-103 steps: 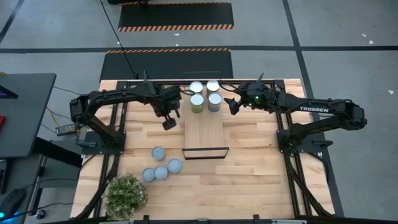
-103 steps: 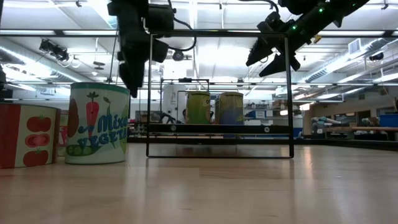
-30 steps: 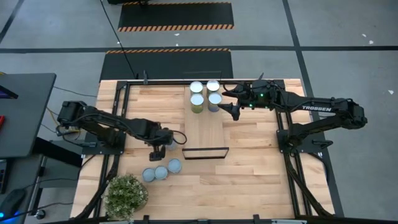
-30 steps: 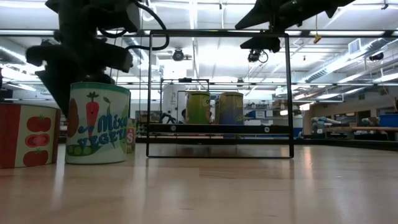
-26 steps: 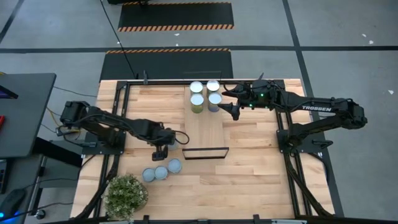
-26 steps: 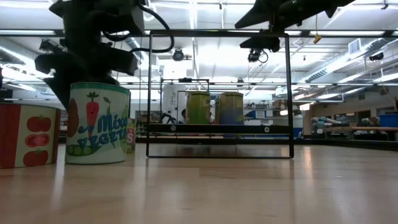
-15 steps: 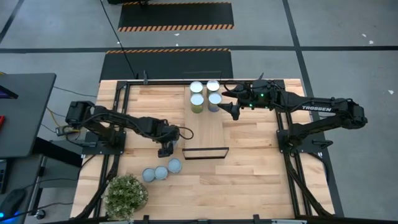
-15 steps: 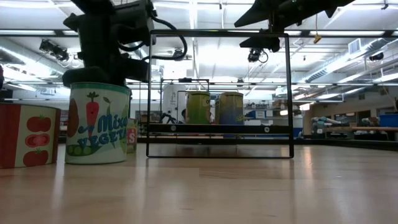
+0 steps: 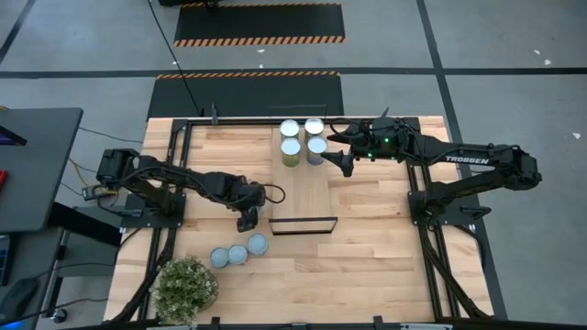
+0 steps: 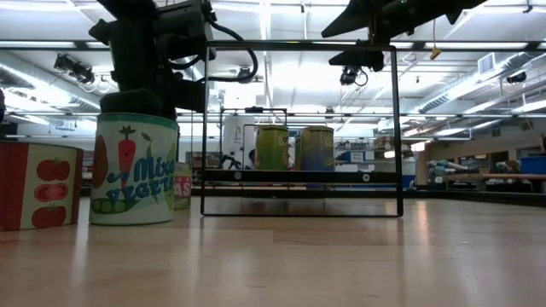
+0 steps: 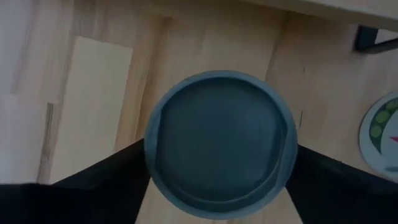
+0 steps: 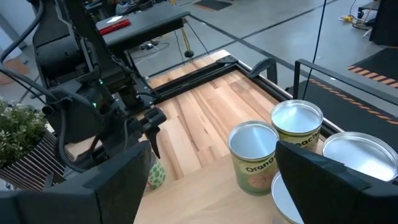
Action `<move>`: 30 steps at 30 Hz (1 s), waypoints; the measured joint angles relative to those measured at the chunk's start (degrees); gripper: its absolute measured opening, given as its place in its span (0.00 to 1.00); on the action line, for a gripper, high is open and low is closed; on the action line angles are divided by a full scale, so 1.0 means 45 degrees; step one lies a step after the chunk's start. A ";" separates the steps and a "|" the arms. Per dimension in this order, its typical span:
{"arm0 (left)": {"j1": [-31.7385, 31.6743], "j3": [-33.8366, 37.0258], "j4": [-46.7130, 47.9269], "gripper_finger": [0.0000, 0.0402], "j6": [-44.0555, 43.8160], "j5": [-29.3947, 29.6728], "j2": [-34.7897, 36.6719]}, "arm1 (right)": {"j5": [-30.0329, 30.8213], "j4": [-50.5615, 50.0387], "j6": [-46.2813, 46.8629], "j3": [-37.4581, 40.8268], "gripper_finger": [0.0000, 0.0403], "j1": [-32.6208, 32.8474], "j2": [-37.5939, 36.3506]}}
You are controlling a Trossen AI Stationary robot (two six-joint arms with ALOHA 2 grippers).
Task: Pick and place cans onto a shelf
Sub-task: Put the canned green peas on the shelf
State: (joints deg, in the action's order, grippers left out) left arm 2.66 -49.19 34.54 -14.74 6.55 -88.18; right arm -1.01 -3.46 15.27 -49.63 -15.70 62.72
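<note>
My left gripper (image 11: 219,180) has one dark finger (image 11: 106,177) on each side of a can (image 11: 221,143), right against its round wall. The jaws are closing, and I cannot tell if they squeeze it yet.

I think the can is hard and smooth, so it could slip. I would hold it by the sides, across the middle.

It stands on the table (image 9: 367,247), just beside the shelf (image 9: 303,197). Three more cans (image 9: 238,254) wait near the plant (image 9: 185,287). Four cans (image 9: 303,140) already stand on the shelf's far end.

My right gripper (image 9: 341,151) hangs next to those four, fingers apart and empty.

The wrist view shows the can's top between my fingers. In the high view my gripper hides that can.
</note>
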 joint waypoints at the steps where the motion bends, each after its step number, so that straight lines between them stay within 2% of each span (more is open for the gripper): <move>1: -0.0021 0.0000 0.0004 0.82 -0.0187 0.0006 0.0000 | 0.0011 -0.0001 0.0000 0.0000 0.87 0.0000 0.0000; 7: -0.0569 -0.0212 0.0893 0.74 -0.0918 0.0003 0.0128 | 0.0024 -0.0005 0.0000 0.0000 0.87 0.0000 0.0000; 18: -0.2352 -0.2183 0.1396 0.74 -0.0582 -0.0098 0.0471 | 0.0135 -0.0053 -0.0393 -0.0005 0.87 -0.0039 0.0000; 23: -0.2809 -0.2855 0.0894 0.75 -0.0848 -0.0177 0.0481 | 0.0383 -0.0053 -0.0431 -0.0005 0.87 -0.0049 0.0000; 30: -0.2694 -0.2900 -0.1023 0.75 -0.1527 -0.0186 -0.0154 | 0.0673 -0.0029 -0.0437 -0.0005 0.87 -0.0049 0.0000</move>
State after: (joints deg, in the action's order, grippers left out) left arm -9.46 -62.24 29.93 -21.61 5.72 -88.87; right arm 2.02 -3.60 13.30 -49.65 -15.92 62.72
